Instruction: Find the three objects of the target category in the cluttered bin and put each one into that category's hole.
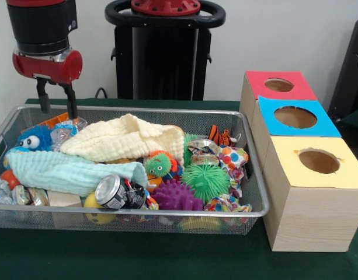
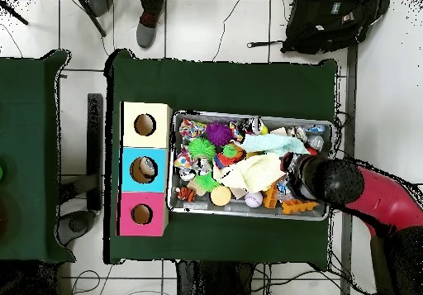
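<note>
We hover the gripper (image 1: 56, 108), jaws spread, at the wire bin's (image 1: 257, 192) corner; the spiky green ball (image 1: 206, 181) looks soft, so pinch its middle

1. The arm (image 1: 43, 35) is cut off by the front view's top edge.
2. A yellow toy (image 1: 94, 209) lies mostly hidden under the crushed can (image 1: 112, 191).
3. Overhead, the arm covers the wire bin's (image 2: 248, 212) right end — items beneath are hidden.
</note>
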Tool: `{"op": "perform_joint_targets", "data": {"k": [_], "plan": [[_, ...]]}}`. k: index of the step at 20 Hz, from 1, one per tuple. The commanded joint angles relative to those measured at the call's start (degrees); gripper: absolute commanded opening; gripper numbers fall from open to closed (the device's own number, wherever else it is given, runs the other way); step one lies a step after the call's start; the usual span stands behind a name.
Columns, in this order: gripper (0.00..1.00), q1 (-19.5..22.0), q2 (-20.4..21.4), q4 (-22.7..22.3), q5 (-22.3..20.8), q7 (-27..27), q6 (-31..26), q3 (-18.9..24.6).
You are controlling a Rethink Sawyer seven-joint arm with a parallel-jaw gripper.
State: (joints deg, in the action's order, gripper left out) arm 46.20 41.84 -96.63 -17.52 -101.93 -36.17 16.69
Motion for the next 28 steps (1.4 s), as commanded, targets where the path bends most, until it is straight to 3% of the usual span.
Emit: {"op": "perform_joint_targets", "data": {"k": [1, 22, 28], "plan": [[1.0, 0.7, -1.4, -2.9, -3.1, 7.6, -1.8, 4.9], [1.0, 1.0, -7.6, -1.0, -6.1, 4.7, 4.3, 5.7], [1.0, 2.8, -7.2, -1.5, -6.8, 5.9, 3.8, 6.7]]}}
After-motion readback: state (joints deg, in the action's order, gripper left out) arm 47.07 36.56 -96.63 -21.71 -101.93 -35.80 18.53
